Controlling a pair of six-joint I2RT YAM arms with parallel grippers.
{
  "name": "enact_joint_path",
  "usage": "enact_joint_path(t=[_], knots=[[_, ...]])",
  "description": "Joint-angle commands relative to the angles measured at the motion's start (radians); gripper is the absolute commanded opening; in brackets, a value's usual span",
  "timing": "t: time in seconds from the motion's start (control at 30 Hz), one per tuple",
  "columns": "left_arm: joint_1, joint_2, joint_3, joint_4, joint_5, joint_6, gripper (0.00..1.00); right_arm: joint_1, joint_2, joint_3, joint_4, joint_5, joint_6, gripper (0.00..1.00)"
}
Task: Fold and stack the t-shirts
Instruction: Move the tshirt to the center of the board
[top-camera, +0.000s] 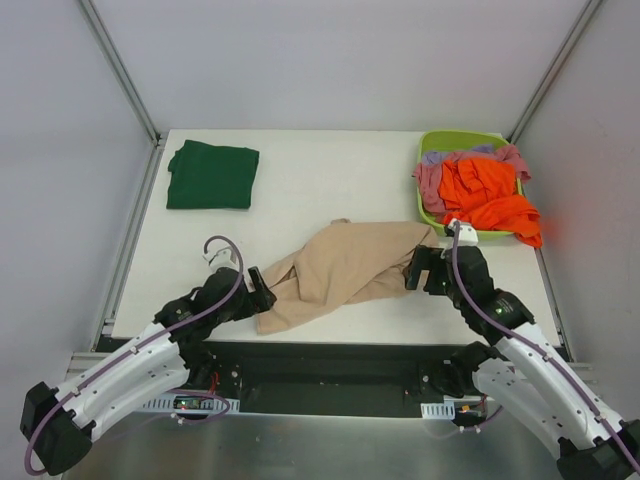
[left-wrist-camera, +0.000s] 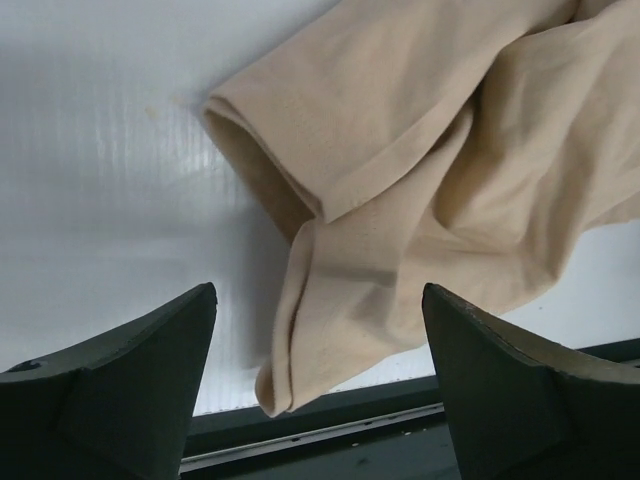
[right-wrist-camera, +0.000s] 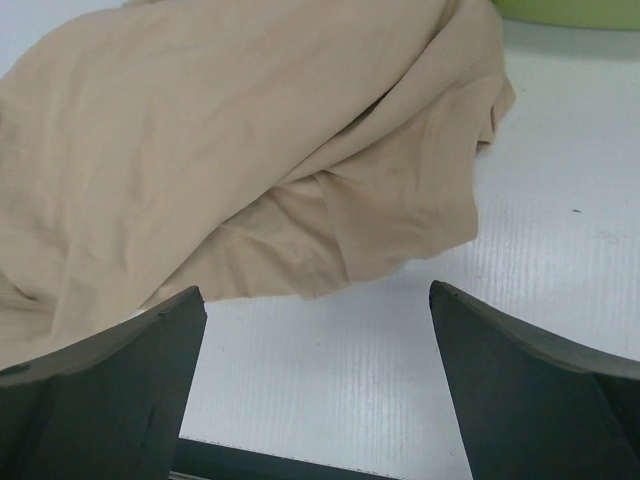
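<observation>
A crumpled beige-tan t-shirt (top-camera: 345, 268) lies on the white table (top-camera: 300, 180) near the front edge, between my two grippers. My left gripper (top-camera: 262, 290) is open at the shirt's left end; in the left wrist view a sleeve and a folded edge (left-wrist-camera: 330, 300) hang between the open fingers (left-wrist-camera: 150, 380). My right gripper (top-camera: 418, 268) is open at the shirt's right end; its wrist view shows the shirt's edge (right-wrist-camera: 330, 230) just ahead of the open fingers (right-wrist-camera: 520, 380). A folded dark green t-shirt (top-camera: 212, 175) lies at the back left.
A lime-green basket (top-camera: 430, 205) at the back right holds orange (top-camera: 485, 195), pink (top-camera: 430, 180) and lilac shirts heaped over its rim. The table's front edge and a dark rail (left-wrist-camera: 330, 430) run just below the beige shirt.
</observation>
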Motion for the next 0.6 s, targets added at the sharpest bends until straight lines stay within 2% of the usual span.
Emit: enact_joint_path(t=[0.0,0.1,0.13,0.2,0.27,0.4,0.57], knots=[[0.002,0.029,-0.035,0.057,0.038,-0.034,0.77,0.002,-0.025,-0.017,0.059,-0.066,0.000,0.96],[0.004,0.070,-0.039,0.131,0.052,-0.028,0.60,0.002,-0.026,-0.034,0.061,-0.083,0.005,0.96],[0.002,0.081,-0.040,0.152,0.052,-0.025,0.50,0.001,-0.026,-0.036,0.064,-0.081,0.016,0.96],[0.002,0.105,-0.022,0.158,0.048,-0.019,0.19,0.001,-0.020,-0.036,0.071,-0.098,0.036,0.96],[0.004,0.115,0.009,0.160,0.043,0.013,0.00,0.002,-0.017,-0.034,0.085,-0.125,0.042,0.96],[0.002,0.067,0.072,0.160,0.020,0.086,0.00,0.001,-0.013,-0.030,0.064,-0.139,0.042,0.96],[0.002,-0.078,0.144,0.160,-0.106,0.153,0.00,0.002,-0.011,-0.019,-0.059,-0.095,0.078,0.96]])
